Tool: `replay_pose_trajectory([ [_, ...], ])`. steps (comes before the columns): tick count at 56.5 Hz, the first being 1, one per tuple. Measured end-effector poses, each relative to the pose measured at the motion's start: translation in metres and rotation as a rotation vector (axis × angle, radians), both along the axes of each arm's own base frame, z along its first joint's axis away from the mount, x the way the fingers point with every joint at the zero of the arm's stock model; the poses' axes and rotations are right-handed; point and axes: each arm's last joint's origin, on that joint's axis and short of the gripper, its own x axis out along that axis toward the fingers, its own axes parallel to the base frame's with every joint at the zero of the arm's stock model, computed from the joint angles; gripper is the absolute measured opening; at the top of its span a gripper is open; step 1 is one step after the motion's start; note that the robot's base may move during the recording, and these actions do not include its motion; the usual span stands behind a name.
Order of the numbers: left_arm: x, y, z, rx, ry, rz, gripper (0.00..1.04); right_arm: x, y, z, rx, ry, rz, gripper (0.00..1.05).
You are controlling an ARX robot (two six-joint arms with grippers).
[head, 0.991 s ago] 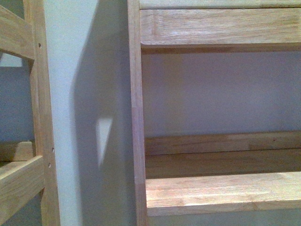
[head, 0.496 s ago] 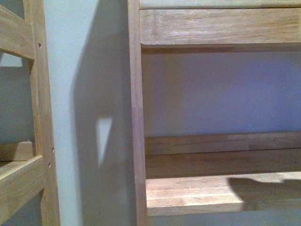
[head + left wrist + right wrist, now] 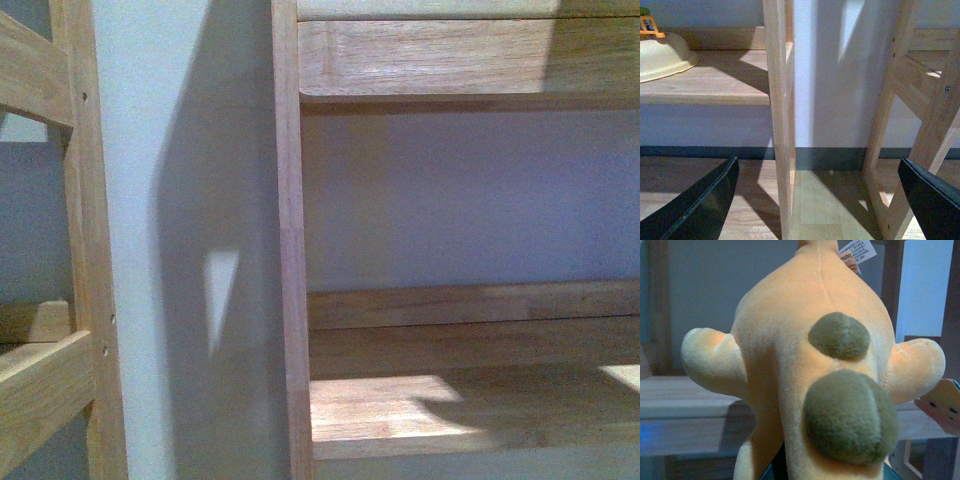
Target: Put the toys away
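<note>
The plush animal [image 3: 810, 355] fills the right wrist view: fuzzy orange-yellow fabric, two round olive-green patches, two stubby limbs out to the sides and a white label [image 3: 857, 251] at its far end. My right gripper is shut on it; only a dark sliver [image 3: 777, 469] shows under the plush, and the fingers are hidden. In the left wrist view my left gripper [image 3: 815, 200] is open with nothing between its black fingers [image 3: 700, 210], low over the wooden floor and facing a shelf post [image 3: 777, 125]. Neither arm nor the plush shows in the front view.
A wooden shelf unit [image 3: 470, 410] stands close ahead, with a second wooden frame [image 3: 80, 250] to its left and white wall between. A cream bowl-shaped thing [image 3: 662, 57] sits on a low shelf. A pinkish toy [image 3: 942, 407] shows at the edge of the right wrist view.
In the front view a shadow has spread leftward over the lower shelf board, and another now falls on the right end of the upper board. The shelves have not moved.
</note>
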Motion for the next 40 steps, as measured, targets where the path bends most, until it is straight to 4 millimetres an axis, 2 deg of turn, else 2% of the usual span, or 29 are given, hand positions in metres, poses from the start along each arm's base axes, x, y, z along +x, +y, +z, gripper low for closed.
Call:
replay_pose_trajectory([
  [8, 0.000, 0.000, 0.000, 0.000, 0.000, 0.000, 0.98, 0.034, -0.002, 0.022, 0.024, -0.008, 0.041, 0.07],
  [22, 0.000, 0.000, 0.000, 0.000, 0.000, 0.000, 0.98, 0.087, 0.001, 0.046, 0.091, 0.014, 0.153, 0.07],
  [28, 0.000, 0.000, 0.000, 0.000, 0.000, 0.000, 0.98, 0.115, 0.005, 0.058, 0.173, 0.047, 0.250, 0.07],
  [34, 0.000, 0.000, 0.000, 0.000, 0.000, 0.000, 0.98, 0.133, 0.006, 0.062, 0.260, 0.080, 0.317, 0.07],
  [40, 0.000, 0.000, 0.000, 0.000, 0.000, 0.000, 0.98, 0.161, 0.009, 0.062, 0.375, 0.112, 0.368, 0.07],
])
